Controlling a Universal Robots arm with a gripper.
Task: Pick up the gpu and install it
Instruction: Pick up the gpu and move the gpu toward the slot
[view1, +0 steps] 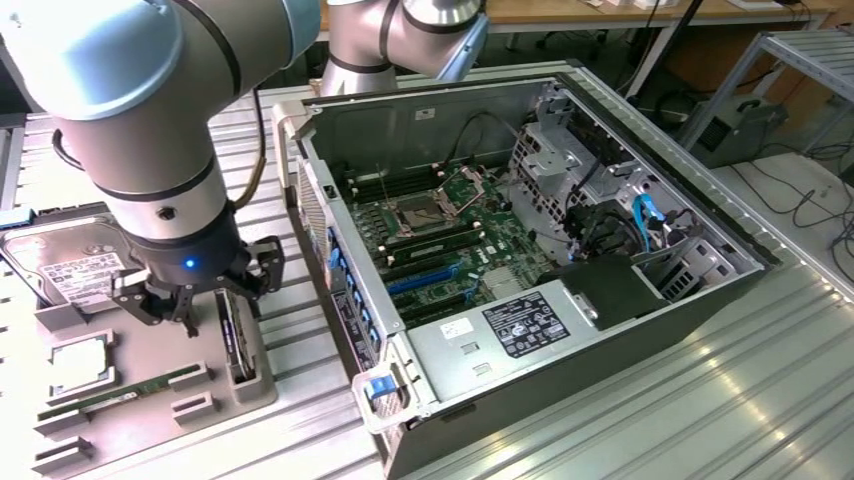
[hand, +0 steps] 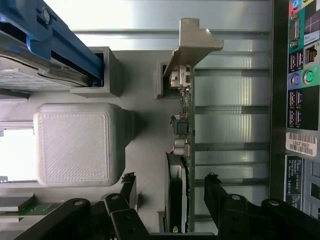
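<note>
Hovers low with gripper (hand: 171, 184) spread apart, straddling the gpu (hand: 189, 115), one finger (hand: 129, 187) off each face, clear gaps both sides. Stands edge-on in a slot of the grey tray (hand: 145, 150): thin green board, black round fan (hand: 175, 200) down between the fingers, silver bracket (hand: 192, 42) at the far end. Rests, tray and all, on the ribbed metal table (view1: 667, 400), just beside the open computer case (view1: 534, 250).

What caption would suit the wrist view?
Open gripper straddling the gpu, which stands edge-on in its grey holder.
</note>
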